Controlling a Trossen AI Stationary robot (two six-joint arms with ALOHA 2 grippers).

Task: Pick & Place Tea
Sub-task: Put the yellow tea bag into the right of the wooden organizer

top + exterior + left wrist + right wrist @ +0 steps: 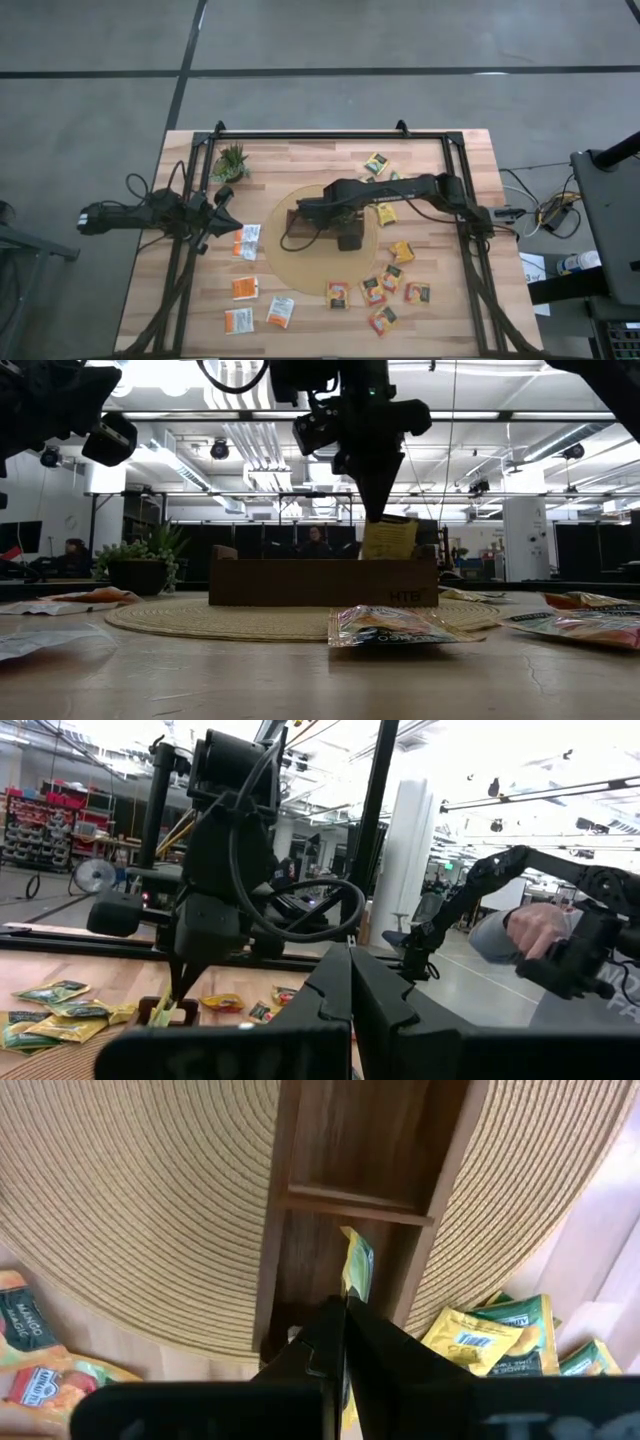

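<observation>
Yellow-green sachet [357, 1266] — I see it hanging edge-down, upright, pinched in the right gripper [343, 1308] over the wooden tray [300, 1250] (left gripper [348, 982] clenched, empty).

Wooden table [450, 300] carries a round woven mat [300, 265] at centre, with the tray [300, 222] on the mat. A potted plant [231, 162] stands near the far left corner. Tea sachets [372, 291] lie scattered on the bare wood, left and right of the mat.
</observation>
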